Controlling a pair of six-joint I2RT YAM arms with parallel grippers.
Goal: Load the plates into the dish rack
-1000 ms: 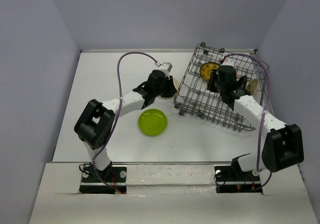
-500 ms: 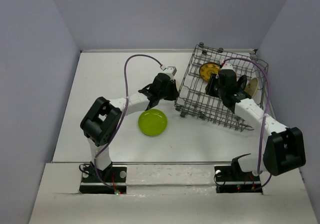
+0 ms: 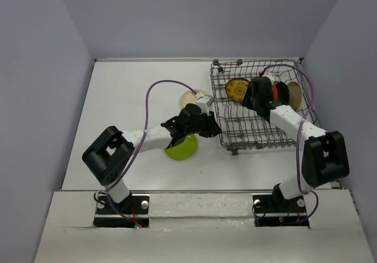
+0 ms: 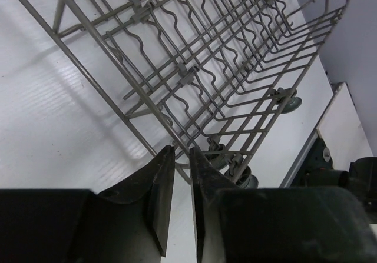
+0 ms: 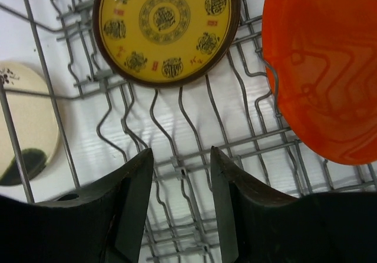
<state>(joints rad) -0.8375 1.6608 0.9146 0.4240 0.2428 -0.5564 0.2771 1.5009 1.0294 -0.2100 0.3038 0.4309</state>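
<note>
Top external: white table [image 3: 118, 104], lavender walls [image 3: 194, 16], possibly a taped front edge [image 3: 194, 202].

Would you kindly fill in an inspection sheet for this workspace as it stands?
Surface: white table, no spills seen.
Job's things: dark grey wire dish rack holds a brown gold-patterned round plate and an orange plate; lime green plate and cream plate sit outside it.
Clutter: nothing seen.
Grippers: right tool open, empty, over the rack floor; left tool at the rack's edge, jaws a slit apart, grip unclear.
Cables: a purple cable loops over each arm.
Surroundings: grey walls.
</note>
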